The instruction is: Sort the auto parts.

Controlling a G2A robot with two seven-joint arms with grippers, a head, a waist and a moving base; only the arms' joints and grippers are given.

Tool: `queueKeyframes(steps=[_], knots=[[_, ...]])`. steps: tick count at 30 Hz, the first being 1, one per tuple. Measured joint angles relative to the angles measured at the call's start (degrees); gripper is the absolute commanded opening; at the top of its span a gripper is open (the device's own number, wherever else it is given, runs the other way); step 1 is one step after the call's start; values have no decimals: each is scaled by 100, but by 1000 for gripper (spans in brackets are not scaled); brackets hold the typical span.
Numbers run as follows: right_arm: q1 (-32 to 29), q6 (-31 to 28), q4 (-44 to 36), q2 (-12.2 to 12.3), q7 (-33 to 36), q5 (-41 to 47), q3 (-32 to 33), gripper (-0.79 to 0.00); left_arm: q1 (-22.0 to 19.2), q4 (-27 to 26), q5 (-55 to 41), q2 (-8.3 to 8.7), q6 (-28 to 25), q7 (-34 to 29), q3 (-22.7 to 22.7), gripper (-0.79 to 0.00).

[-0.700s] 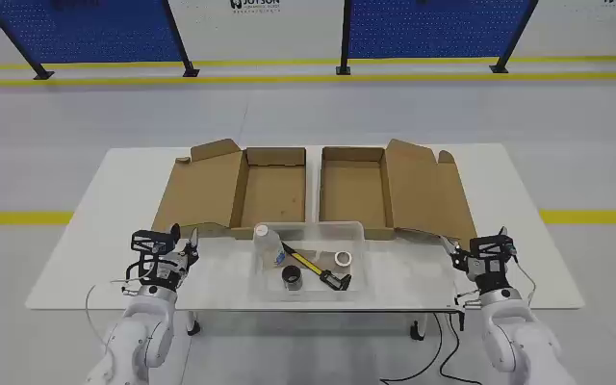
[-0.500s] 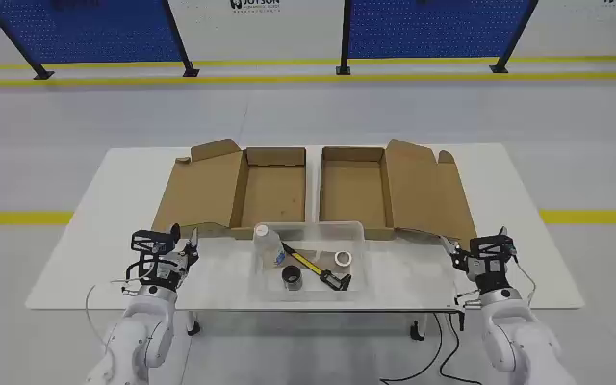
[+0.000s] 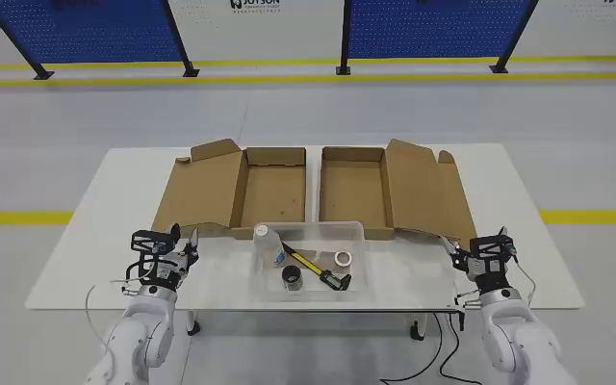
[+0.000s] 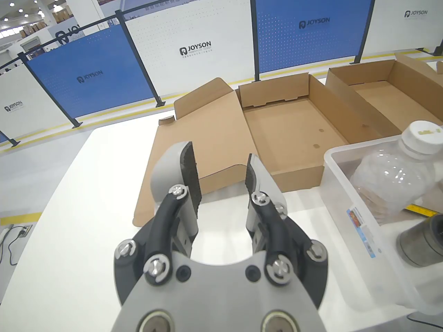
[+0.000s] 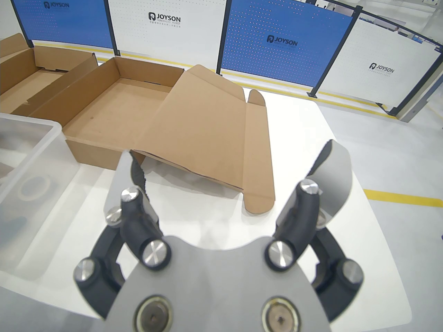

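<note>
Auto parts wait in a clear plastic tub (image 3: 327, 225) at 6 o'clock on a white table (image 3: 125, 192), taking 12 o'clock as the side away from the robot. The tub holds a clear bottle (image 3: 269, 243) with a white cap, a dark metal cylinder (image 3: 293, 277), a yellow-handled tool (image 3: 308, 261), a black part (image 3: 337, 280) and a pale ring (image 3: 343, 258). A small sticker (image 4: 360, 222) on the tub's wall carries print too fine to read, and faint yellow marks on the bottle cap are illegible. Two open cardboard boxes, the left box (image 3: 274, 197) at 11 o'clock and the right box (image 3: 348, 192) at 1 o'clock, lie side by side behind the tub. The left gripper (image 4: 219, 167) hovers at 8 o'clock, its jaws narrowly parted on nothing. The right gripper (image 5: 230, 160) hangs at 4 o'clock, spread wide and holding nothing. Blue and white fence panels (image 4: 197, 53) behind the table bear a printed logo.
</note>
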Motion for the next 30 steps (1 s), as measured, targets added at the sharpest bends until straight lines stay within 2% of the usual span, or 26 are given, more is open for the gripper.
queueKeyframes(steps=[5,11,21,30], knots=[[0,0,0,0,0,0,0,0,-212,-122,100,-11,-166,-92,123,0],[0,0,0,0,0,0,0,0,-477,-309,48,-24,-612,-287,367,0],[0,0,0,0,0,0,0,0,-687,-464,-894,-62,-1318,-739,681,0],[0,0,0,0,0,0,0,0,-930,-28,-956,-110,-1493,-793,1156,0]])
